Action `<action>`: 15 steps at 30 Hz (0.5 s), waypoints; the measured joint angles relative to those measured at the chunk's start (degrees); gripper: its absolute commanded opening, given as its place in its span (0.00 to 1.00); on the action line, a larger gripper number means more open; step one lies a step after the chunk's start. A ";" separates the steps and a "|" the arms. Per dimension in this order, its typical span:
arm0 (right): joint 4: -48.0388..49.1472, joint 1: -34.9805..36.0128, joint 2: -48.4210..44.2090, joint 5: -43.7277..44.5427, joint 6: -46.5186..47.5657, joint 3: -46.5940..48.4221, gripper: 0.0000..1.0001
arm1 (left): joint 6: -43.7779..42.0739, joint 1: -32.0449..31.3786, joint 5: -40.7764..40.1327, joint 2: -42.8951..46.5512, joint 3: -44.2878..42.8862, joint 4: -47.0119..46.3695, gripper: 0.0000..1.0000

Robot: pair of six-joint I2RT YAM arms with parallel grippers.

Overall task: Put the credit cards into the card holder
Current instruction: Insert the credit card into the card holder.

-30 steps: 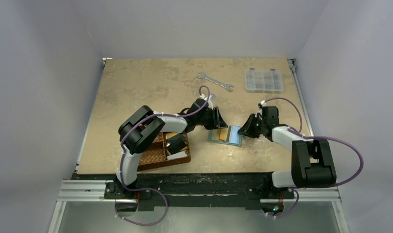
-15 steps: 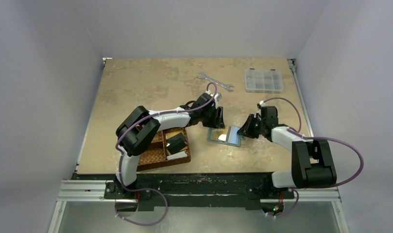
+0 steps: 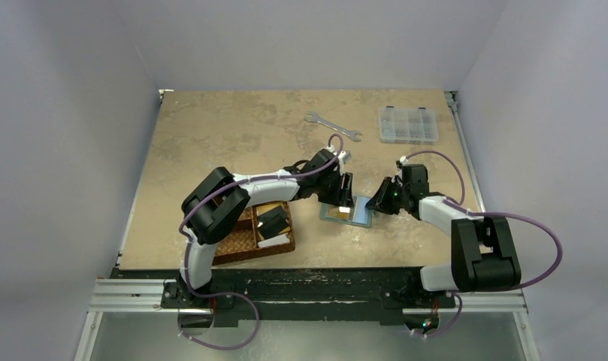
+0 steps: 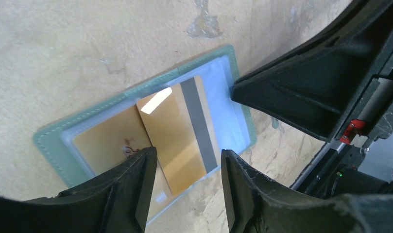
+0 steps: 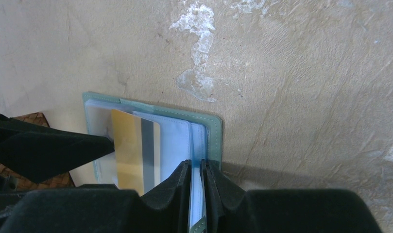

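left gripper [image 4: 187, 162] wider, over card holder [image 4: 49, 139]

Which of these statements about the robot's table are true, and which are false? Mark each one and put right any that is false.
1. The left jaws stand open over the wallet. True.
2. The gold card is gripped in the left jaws. False: it lies loose on the open wallet, below those jaws.
3. The right jaws are pinched shut on an edge of the wallet. True.
4. The wrench lies on the wallet. False: it lies on the table, towards its far side, well apart from the wallet.
5. The clear box stands near the table's far right corner. True.
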State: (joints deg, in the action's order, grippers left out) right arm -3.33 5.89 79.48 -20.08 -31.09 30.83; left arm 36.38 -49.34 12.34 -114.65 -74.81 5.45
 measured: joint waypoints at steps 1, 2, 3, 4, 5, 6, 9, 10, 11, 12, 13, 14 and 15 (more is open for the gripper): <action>0.00 0.00 0.00 0.00 0.00 0.00 0.22 | 0.48 -0.11 0.96 -0.11 0.02 -0.20 0.54; 0.00 0.00 0.00 0.00 0.00 0.00 0.22 | 0.72 -0.20 1.60 -0.26 0.02 -0.46 0.54; 0.02 0.00 0.00 -0.02 -0.02 0.00 0.22 | 1.36 -0.20 2.71 -0.52 0.07 -1.11 0.54; 0.02 0.00 0.00 -0.02 -0.04 0.00 0.22 | 2.12 -0.22 3.98 -0.85 0.26 -2.32 0.54; 0.04 0.00 -0.02 -0.04 -0.04 -0.02 0.22 | 2.99 -0.22 5.03 -1.03 0.66 -3.50 0.54; 0.07 0.00 -0.04 -0.07 -0.07 -0.02 0.22 | 4.26 -0.20 6.49 -1.18 1.42 -5.49 0.54; 0.31 0.02 -0.31 -0.07 -0.35 -0.31 0.22 | 8.22 -0.22 10.58 -1.55 3.89 -11.56 0.54; 0.20 0.09 -0.50 -0.09 -0.44 -0.46 0.22 | 9.64 -0.24 11.82 -1.73 4.68 -13.70 0.54; 0.11 0.22 -0.74 -0.11 -0.46 -0.63 0.22 | 10.71 -0.24 12.68 -1.84 5.29 -15.17 0.54; -0.20 0.39 -1.03 -0.09 -0.46 -0.74 0.23 | 11.30 -0.24 13.25 -1.92 5.51 -15.72 0.54; -0.50 0.48 -1.22 -0.04 -0.44 -0.76 0.24 | 11.45 -0.24 13.31 -1.92 5.51 -15.76 0.54; -0.83 0.50 -1.40 0.02 -0.44 -0.76 0.24 | 11.39 -0.24 13.27 -1.92 5.51 -15.63 0.54; -1.38 0.50 -1.68 0.07 -0.42 -0.76 0.25 | 10.93 -0.24 12.94 -1.92 5.38 -15.19 0.54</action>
State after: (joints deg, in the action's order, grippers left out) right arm -4.71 6.39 77.80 -20.01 -31.51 30.06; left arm 47.31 -49.58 25.28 -116.57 -69.43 -9.74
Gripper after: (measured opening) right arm 0.232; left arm 0.540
